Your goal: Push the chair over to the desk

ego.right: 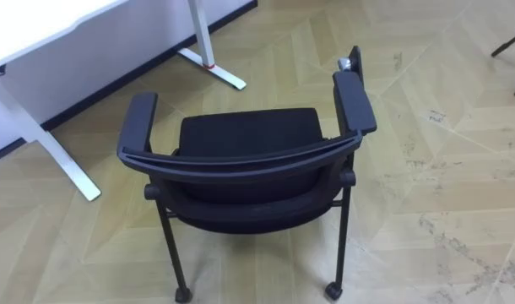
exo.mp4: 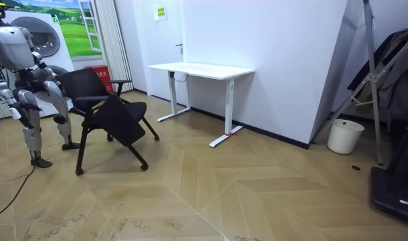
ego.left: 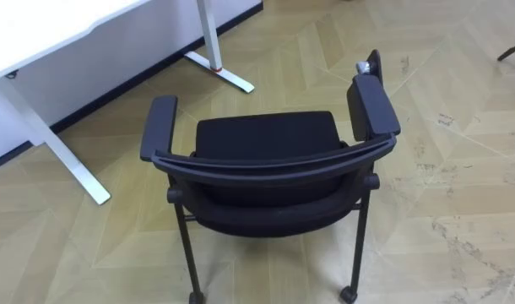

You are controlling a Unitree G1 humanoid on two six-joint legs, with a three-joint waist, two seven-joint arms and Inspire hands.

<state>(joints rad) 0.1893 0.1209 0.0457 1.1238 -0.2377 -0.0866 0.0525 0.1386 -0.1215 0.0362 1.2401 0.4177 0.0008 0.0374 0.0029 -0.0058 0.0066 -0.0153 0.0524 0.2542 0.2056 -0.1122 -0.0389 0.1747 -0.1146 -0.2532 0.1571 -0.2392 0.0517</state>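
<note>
The chair (ego.left: 266, 160) stands on the wooden floor (ego.left: 460, 101) directly in front of the robot, its curved backrest nearest the robot and its seat and 2 armrests pointing away. It rests on castered legs, and 2 casters show, at the lower left and lower right. In both eye views nothing touches the backrest or the armrests.

The white desk (ego.left: 38, 25) sits ahead and to the left. Its tabletop edge and 2 white legs are well apart from the chair, with bare floor between them.

In the room view the robot stands at the view's left, just behind the chair (exo.mp4: 110, 114), and the desk (exo.mp4: 200, 68) stands further to the view's right against the wall. The right hand (exo.mp4: 18, 114) appears low by the body and the left hand (exo.mp4: 57, 94) appears nearer the chair's back. Both are too small to read, so I cannot tell how either is set, but in the eye views neither touches the chair.

As I judge it, the push is barely under way, if at all. The robot is lined up behind the chair. What is left is firm contact on the backrest and rolling the chair forward, probably toward the desk.
</note>
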